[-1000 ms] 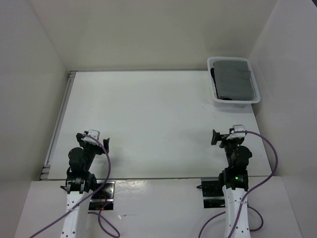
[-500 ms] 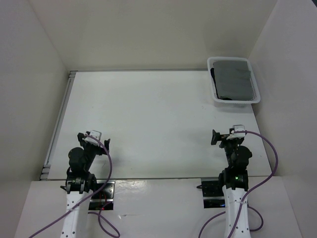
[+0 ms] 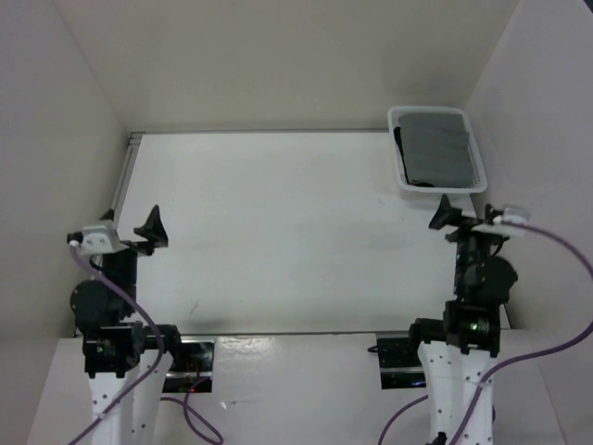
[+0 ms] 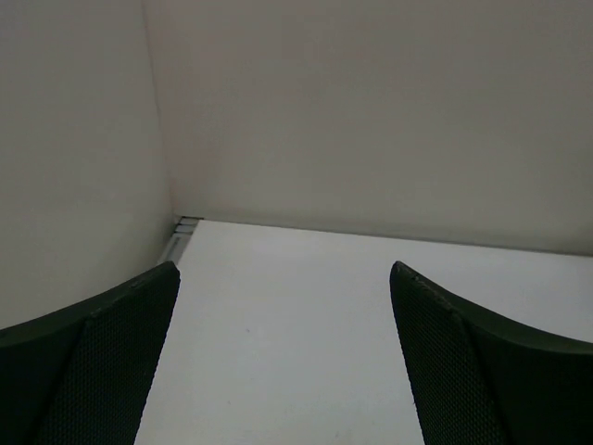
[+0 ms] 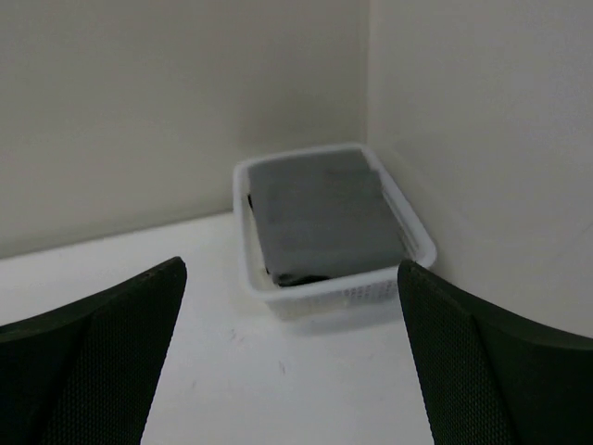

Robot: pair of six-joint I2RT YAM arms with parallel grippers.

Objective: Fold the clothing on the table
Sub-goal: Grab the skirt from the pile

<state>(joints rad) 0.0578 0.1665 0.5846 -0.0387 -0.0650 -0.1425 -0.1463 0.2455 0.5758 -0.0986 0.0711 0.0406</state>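
Both wide, holding nothing: your left hand (image 4: 284, 287), right hand (image 5: 292, 278). Ahead of right hand, folded clothing (image 5: 320, 218) fills basket (image 5: 320, 295); you look ready to start.

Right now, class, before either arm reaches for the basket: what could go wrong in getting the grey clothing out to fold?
A black garment shows along the edges of the grey clothing in the basket; a deep pinch might lift both.
The basket sits in the far right corner of the table, near the wall; the right arm's open jaws could snag its rim or drag it.
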